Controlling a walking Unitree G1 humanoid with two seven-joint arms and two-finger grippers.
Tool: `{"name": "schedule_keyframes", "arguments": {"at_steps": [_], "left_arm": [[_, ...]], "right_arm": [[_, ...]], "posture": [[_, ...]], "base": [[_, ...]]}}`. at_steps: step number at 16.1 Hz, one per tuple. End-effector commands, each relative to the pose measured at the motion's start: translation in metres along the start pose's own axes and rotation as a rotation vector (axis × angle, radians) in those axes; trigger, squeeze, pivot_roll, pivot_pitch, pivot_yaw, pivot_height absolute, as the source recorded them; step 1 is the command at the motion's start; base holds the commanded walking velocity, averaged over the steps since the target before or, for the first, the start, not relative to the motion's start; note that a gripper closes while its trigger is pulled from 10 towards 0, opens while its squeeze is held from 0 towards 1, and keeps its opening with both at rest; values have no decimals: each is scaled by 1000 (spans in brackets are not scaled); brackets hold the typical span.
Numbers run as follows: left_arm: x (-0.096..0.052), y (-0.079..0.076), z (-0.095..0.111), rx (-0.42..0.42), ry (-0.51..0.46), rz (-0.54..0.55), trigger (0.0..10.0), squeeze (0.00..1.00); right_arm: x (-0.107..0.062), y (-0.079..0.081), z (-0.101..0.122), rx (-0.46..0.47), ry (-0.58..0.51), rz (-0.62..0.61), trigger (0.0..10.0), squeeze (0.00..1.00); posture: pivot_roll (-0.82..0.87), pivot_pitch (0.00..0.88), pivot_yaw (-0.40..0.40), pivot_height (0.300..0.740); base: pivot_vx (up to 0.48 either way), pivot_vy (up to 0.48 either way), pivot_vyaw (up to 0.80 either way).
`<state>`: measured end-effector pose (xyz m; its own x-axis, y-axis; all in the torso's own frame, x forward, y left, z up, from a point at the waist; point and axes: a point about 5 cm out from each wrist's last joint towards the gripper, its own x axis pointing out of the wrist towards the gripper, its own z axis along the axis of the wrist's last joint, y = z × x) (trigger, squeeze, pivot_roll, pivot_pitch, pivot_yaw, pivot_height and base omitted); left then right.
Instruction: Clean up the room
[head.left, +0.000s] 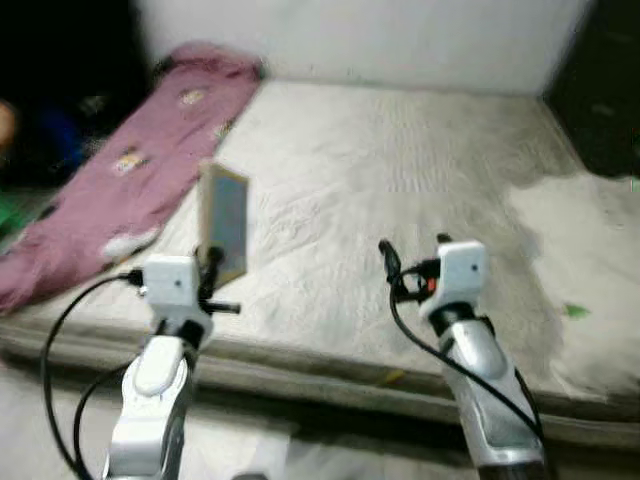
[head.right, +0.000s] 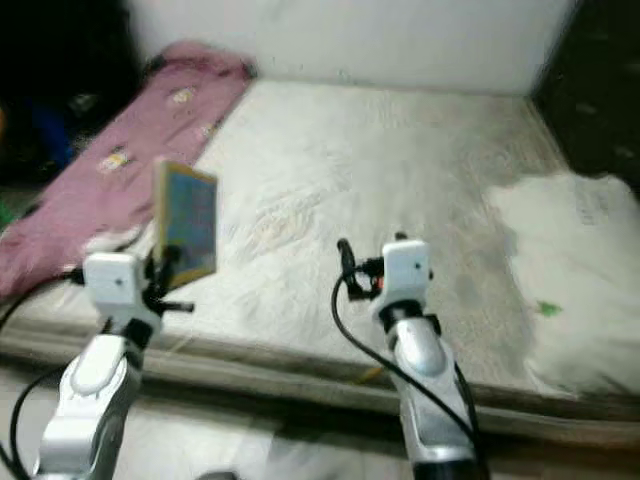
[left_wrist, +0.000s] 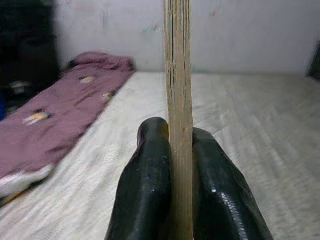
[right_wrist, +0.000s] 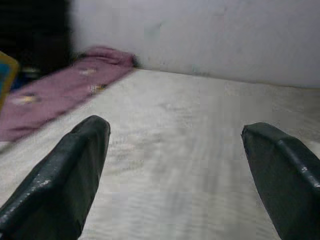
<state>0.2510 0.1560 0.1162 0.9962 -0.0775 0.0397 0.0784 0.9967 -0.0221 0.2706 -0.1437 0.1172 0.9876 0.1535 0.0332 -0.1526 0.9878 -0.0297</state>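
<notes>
Both arms raised in front of me, left hand gripping, right hand empty.

My left hand (left_wrist: 180, 150) is clamped tight, its two black fingers (left_wrist: 145, 185) pressed flat on a thin upright book (head.left: 224, 222). My right hand (right_wrist: 175, 165) is held level beside it, fingers spread wide apart.

Both head views are soft with motion blur, and the edges of the bed (head.left: 400, 170) are smeared. Light falls evenly on the pale wall (head.left: 350, 40), while the upper corners sink into near black. In the wrist views the black fingers (left_wrist: 150, 190) are fairly sharp, with a small glint.
</notes>
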Motion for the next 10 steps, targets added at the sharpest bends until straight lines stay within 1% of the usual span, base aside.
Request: {"name": "schedule_keyframes", "arguments": {"at_steps": [1,5,6,10], "left_arm": [[3,-14,9,-19,-48,-54,10000,0],[5,-13,8,-16,-42,-50,10000,0],[5,-12,7,-6,-37,-10,10000,0],[7,-15,4,4,-18,1,10000,0]], "right_arm": [[-3,-11,-3,-19,26,-52,10000,0],[-2,-15,-4,-26,33,-69,10000,0],[-2,-15,-4,-24,26,-73,10000,0],[-1,-18,-5,-8,39,-93,10000,0]], "posture": [[4,10,17,740],[5,8,17,740],[5,8,17,740],[7,5,19,740]], "base": [[326,0,0],[310,0,0],[0,0,0],[0,0,0]]}}
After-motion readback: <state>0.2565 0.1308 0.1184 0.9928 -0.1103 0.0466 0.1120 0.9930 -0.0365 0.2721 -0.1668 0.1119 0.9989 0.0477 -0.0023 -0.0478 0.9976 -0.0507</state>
